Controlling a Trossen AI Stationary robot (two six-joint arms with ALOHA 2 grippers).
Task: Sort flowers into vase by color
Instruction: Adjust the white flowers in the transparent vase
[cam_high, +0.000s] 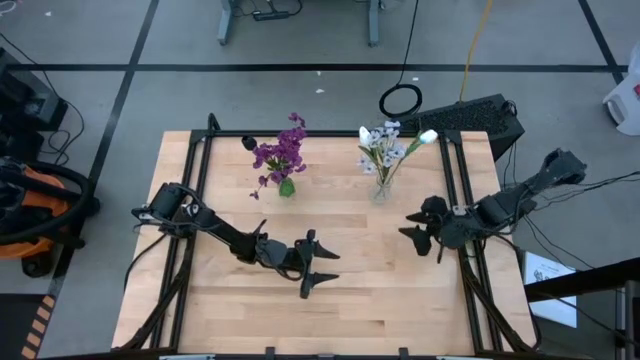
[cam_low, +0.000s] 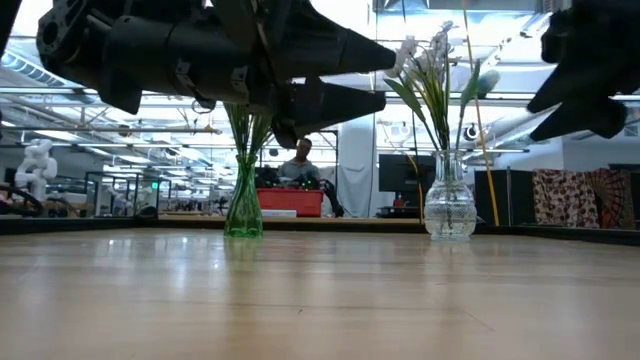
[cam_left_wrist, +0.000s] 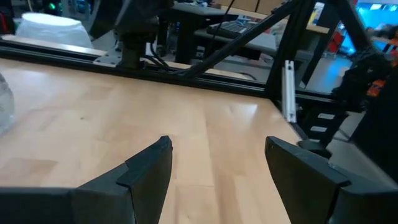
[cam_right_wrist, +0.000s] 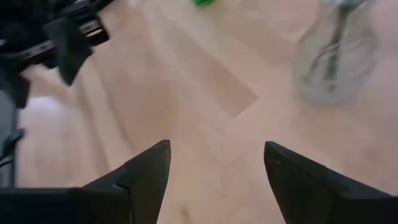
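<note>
1. High view: purple flowers (cam_high: 281, 153) are held in the green vase (cam_high: 287, 187), white flowers (cam_high: 386, 145) in the clear vase (cam_high: 381, 190).
2. Left claw (cam_high: 318, 265) and right claw (cam_high: 420, 232) are spread, empty.
3. The clear vase could be toppled by the nearby right claw.

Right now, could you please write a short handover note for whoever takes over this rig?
Left gripper: jaws open, empty, above the near-middle table.
Right gripper: jaws open, empty, near the clear vase.
Purple flowers stand in the green vase; white and pale flowers stand in the clear vase.
Done: both colours appear sorted.
Left: no loose flowers visible; check, then park both arms.
</note>
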